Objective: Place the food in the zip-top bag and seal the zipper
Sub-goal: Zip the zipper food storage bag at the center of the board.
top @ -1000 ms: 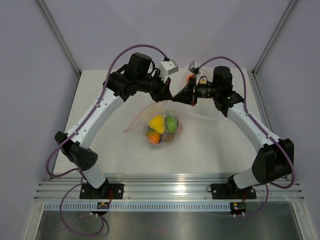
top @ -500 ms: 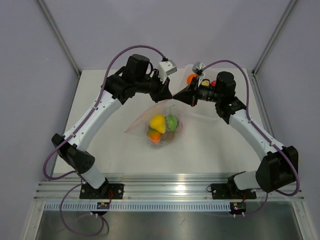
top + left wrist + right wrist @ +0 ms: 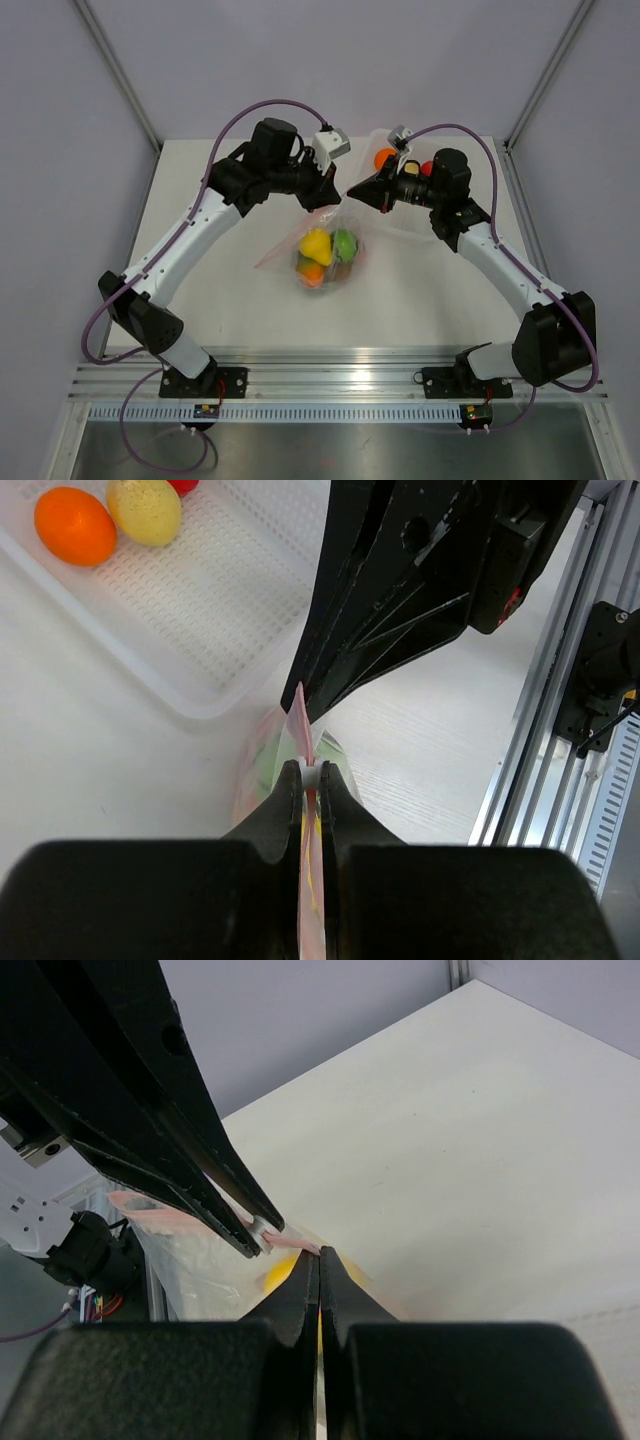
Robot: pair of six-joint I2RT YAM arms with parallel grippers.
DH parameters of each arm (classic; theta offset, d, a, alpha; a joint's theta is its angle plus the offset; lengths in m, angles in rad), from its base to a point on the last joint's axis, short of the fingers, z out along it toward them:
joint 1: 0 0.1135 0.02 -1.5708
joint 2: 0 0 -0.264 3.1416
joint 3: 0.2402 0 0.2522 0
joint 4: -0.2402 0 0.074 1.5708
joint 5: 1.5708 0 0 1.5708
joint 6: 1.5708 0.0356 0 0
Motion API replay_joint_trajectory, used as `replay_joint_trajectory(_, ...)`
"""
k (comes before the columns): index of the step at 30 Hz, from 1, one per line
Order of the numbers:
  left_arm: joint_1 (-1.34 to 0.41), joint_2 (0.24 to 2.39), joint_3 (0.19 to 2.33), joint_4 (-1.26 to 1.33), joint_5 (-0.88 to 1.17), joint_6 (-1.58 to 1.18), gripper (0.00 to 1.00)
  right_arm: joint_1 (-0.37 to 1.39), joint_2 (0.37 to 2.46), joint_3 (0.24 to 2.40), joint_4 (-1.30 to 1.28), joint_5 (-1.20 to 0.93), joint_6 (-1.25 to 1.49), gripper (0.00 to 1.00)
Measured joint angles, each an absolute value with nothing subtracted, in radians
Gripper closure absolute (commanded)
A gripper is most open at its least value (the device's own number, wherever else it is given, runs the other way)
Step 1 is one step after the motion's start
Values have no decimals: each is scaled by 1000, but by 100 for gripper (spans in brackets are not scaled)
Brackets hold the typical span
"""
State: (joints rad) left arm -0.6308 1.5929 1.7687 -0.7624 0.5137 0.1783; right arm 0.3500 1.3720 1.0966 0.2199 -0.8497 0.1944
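White table (image 3: 250, 310), pale lilac walls (image 3: 60, 150), aluminium rail (image 3: 330, 385) at near edge.

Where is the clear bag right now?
Overhead view: the zip-top bag is mid-table, its top edge pinched by the left gripper and right gripper, with the white tray just behind.

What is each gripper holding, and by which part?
The left gripper and the right gripper each pinch the zip-top bag by its pink zipper.

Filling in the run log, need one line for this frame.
left tool: shut on zipper | right tool: shut on zipper | bag: bagged fruit inside | tray: loose fruit in it
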Motion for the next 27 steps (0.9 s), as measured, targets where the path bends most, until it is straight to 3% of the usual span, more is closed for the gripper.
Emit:
replay_joint_trajectory(17,-630,1338,1389,-722,439,80,100,342,1372,1082,268,-677,244,100)
replay_joint_trajectory(27,-630,1150,1273,-766,368,-12,100,337,1372,1082,268,-534,264,100)
